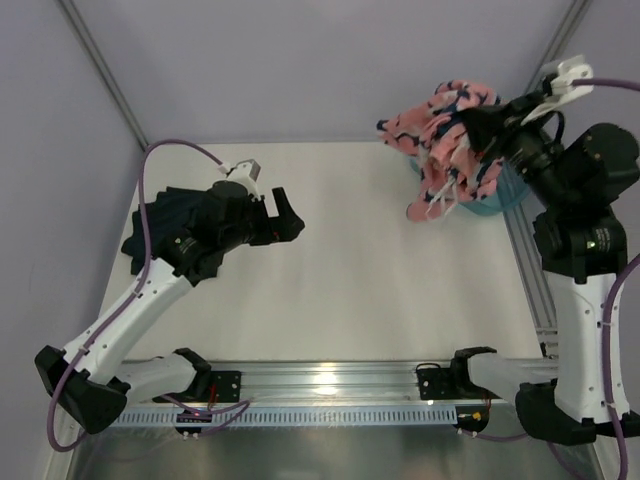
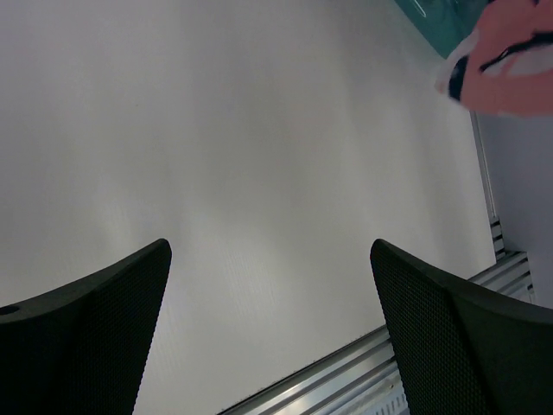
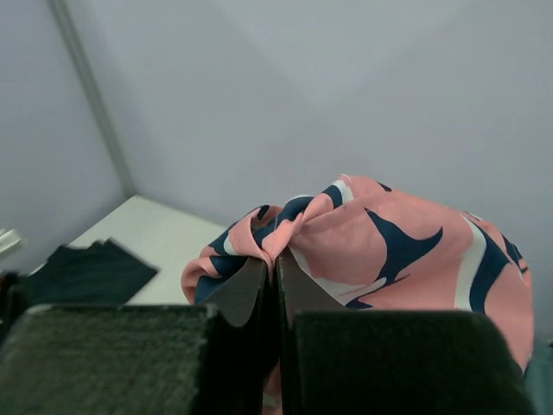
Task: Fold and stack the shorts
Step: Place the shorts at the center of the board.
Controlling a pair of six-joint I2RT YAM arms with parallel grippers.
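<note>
Raising pink shorts (image 1: 445,140); right pincer (image 1: 470,128) clamped.

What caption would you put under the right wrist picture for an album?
Right gripper pinches the pink patterned shorts aloft; the dark shorts lie on the table beyond.

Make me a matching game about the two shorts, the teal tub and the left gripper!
1. salmon pink cloth shorts with navy and white shapes
2. plain dark navy cloth shorts
3. translucent teal plastic tub
4. left gripper

A. open over the bare table
B. lying on the table's left side
C. held up, pinched by the right gripper
D. at the table's far right

Pairs: 1-C, 2-B, 3-D, 4-A
</note>
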